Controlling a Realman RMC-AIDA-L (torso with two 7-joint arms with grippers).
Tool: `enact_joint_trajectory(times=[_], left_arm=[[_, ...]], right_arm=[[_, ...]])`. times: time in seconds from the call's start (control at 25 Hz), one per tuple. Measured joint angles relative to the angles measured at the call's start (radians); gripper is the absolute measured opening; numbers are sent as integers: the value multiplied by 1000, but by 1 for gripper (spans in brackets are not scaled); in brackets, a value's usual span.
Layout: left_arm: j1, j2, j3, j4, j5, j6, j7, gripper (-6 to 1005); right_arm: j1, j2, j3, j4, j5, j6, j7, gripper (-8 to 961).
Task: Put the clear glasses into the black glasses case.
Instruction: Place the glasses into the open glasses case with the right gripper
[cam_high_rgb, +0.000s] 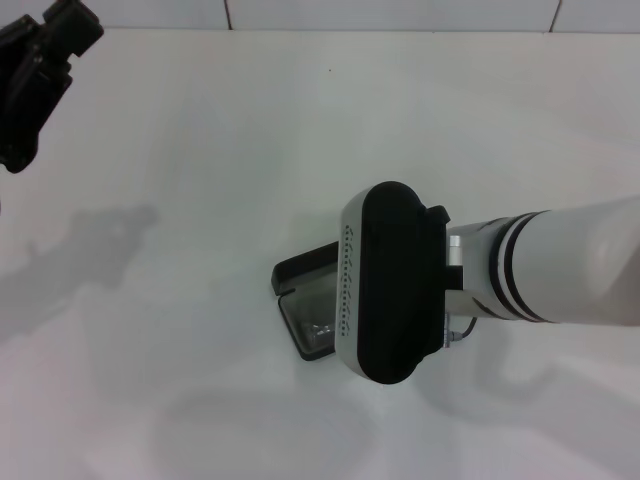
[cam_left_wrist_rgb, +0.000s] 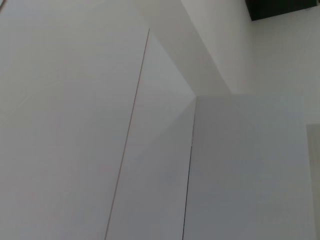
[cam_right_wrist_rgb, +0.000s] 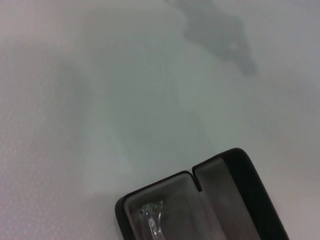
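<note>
The right gripper (cam_high_rgb: 390, 300) hangs right over the black glasses case (cam_high_rgb: 305, 300), its wrist housing hiding the fingers, so whether they're wide or closed I can't tell. The case lies open on the white table (cam_high_rgb: 200, 200), grey lining showing. In the right wrist view something clear and glinting sits in one half: the clear glasses (cam_right_wrist_rgb: 152, 220), apparently already in. What looks left is shutting the lid. The left gripper (cam_high_rgb: 35, 70) waits at the far left corner, fingers unreadable. Behind the table, pale wall tiles (cam_high_rgb: 400, 12).
</note>
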Motion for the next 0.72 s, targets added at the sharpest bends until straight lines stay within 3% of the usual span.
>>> enact_joint_trajectory(times=[0.72], left_arm=[[0,-2,3,-11,0,3,1,75]], right_arm=[[0,-1,4,8,61,-7,-1,355]])
